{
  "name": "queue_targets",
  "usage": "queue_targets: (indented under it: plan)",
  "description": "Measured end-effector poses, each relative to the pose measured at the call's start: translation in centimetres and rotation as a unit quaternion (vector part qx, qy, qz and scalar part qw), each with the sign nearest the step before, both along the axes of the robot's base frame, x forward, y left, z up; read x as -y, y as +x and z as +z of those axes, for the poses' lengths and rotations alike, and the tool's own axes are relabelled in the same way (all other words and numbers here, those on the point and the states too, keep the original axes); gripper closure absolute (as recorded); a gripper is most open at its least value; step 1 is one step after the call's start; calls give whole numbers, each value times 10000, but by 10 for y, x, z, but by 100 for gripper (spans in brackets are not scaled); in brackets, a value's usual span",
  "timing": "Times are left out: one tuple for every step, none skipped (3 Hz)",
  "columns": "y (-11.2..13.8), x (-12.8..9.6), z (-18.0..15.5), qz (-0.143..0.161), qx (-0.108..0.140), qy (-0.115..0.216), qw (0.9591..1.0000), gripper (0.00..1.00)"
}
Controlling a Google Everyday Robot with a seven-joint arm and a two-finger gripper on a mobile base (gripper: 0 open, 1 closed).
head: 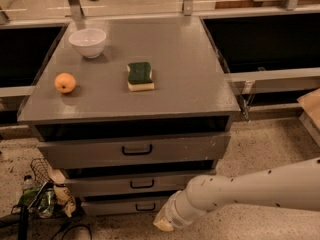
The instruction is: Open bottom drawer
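Note:
The bottom drawer (125, 206) is the lowest, slimmest grey front of the cabinet, with a small black pull handle (145, 206). It looks pushed in, recessed under the middle drawer (125, 185). My white arm (250, 189) reaches in from the right. Its gripper (164, 223) sits low near the floor, just right of and below the bottom drawer's handle, in front of the drawer's right end. The wrist hides most of the gripper.
The top drawer (135, 150) has the biggest handle. On the grey cabinet top (190, 84) sit a white bowl (88, 42), an orange (65, 82) and a green-yellow sponge (139, 76). A wire basket with snack packets (42, 194) stands on the floor at left.

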State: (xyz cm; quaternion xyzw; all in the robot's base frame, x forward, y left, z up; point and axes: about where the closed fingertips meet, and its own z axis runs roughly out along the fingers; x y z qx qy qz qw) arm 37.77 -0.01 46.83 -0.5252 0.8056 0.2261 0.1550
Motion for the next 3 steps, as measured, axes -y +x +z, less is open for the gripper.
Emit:
queue_targets:
  plan:
    - [-13,10,-29,-203,93,-291,9993,100]
    - [-1,6,-33,-366,369,-231,9984,100]
    - [-1,6,-32,-374,381,-223,9983,100]
